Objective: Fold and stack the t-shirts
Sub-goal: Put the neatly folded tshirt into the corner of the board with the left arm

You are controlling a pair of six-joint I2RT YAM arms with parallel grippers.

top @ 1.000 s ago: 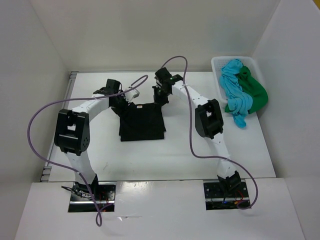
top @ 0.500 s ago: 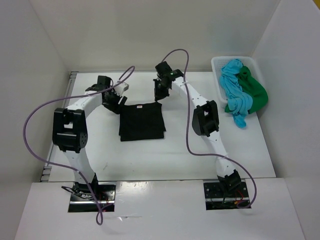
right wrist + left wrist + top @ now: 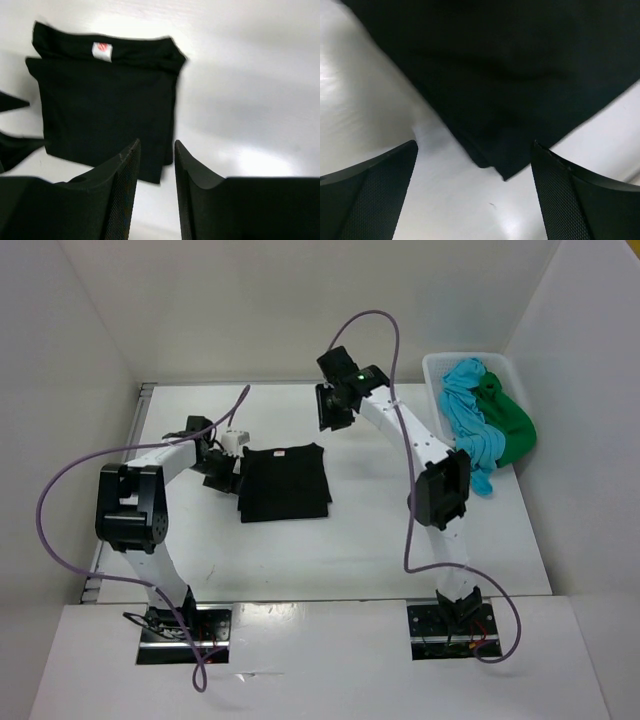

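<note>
The left tool (image 3: 218, 468) has released the black t-shirt (image 3: 284, 482) and drawn aside, jaws wide. The right tool (image 3: 332, 412) has lifted clear, slightly parted.

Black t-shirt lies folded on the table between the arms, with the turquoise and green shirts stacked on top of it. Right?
Not quite. The top external view shows the turquoise shirt and green shirt bunched in the white basket at the right, not on the black t-shirt. The rest holds.

Bright, even light; table (image 3: 260, 160) glare, wrist views soft.
</note>
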